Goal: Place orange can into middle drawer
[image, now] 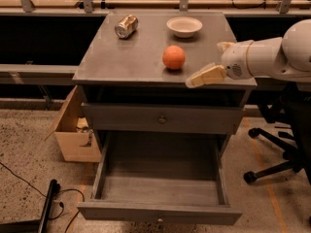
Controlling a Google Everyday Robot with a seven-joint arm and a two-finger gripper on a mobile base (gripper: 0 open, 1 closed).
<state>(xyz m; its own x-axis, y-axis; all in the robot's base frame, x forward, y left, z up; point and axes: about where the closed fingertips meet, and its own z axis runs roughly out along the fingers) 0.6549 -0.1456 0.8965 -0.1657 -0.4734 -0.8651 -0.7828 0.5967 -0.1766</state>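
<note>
Orange can on cabinet, gripper beside it, middle drawer open
</note>
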